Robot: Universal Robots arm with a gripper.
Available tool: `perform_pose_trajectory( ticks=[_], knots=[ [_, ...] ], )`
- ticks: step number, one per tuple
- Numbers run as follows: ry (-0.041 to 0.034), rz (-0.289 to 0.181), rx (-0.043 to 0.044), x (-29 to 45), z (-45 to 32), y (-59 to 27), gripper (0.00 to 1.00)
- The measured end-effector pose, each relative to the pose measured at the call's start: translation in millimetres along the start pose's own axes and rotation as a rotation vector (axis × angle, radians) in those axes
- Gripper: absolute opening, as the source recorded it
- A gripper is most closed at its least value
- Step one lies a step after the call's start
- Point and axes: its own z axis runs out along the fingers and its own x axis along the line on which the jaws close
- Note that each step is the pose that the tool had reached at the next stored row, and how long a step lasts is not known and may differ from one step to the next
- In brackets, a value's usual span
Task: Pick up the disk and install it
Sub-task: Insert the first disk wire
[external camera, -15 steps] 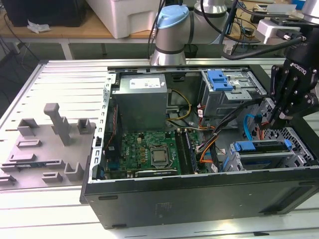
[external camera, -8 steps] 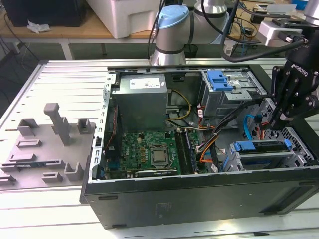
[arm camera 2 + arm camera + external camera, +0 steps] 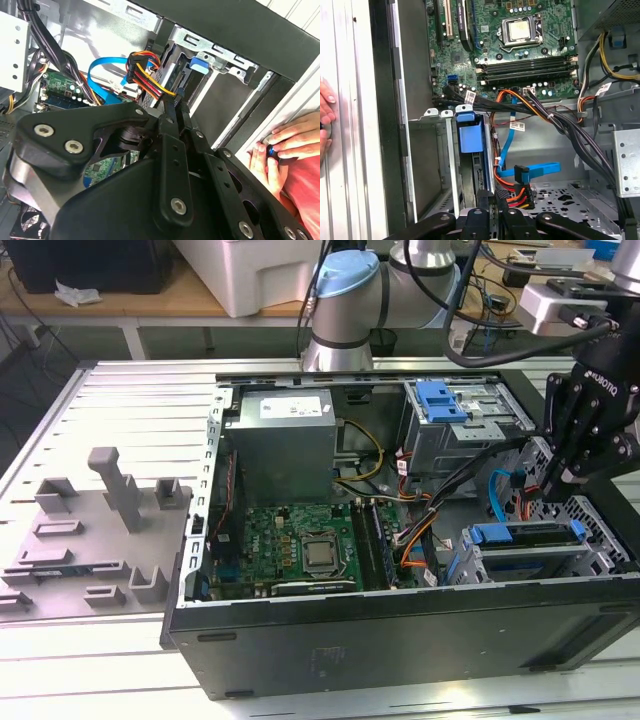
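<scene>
The disk (image 3: 525, 537) stands on edge in the lower drive cage at the front corner of the open computer case, its blue carrier frame along the top. In the first wrist view its blue carrier tab (image 3: 470, 132) sits between the cage's metal rails. My gripper (image 3: 549, 498) hovers just above the cage's far end, on the exterior view's right. In both wrist views the black fingers (image 3: 487, 200) lie nearly closed, most likely with something thin between them. The gripper's tip (image 3: 176, 102) is close to the disk's rear edge (image 3: 170, 75) and a bundle of coloured power wires (image 3: 145, 70).
Black cables (image 3: 555, 120) and a blue data cable (image 3: 530, 170) cross the case floor beside the cage. An upper cage with a blue latch (image 3: 441, 400), the power-supply box (image 3: 285, 430) and the motherboard (image 3: 300, 545) fill the case. A person's hand (image 3: 285, 147) rests outside the case wall.
</scene>
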Motion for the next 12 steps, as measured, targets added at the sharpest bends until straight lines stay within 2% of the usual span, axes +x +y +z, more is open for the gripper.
perform_pose_trajectory(
  ticks=[3, 12],
  knots=[
    [-0.005, 0.0, -0.0004, 0.2, 0.2, 0.0, 0.17],
    [-0.0057, 0.0, -0.0004, 0.3, 0.4, 0.0, 0.17]
  ],
)
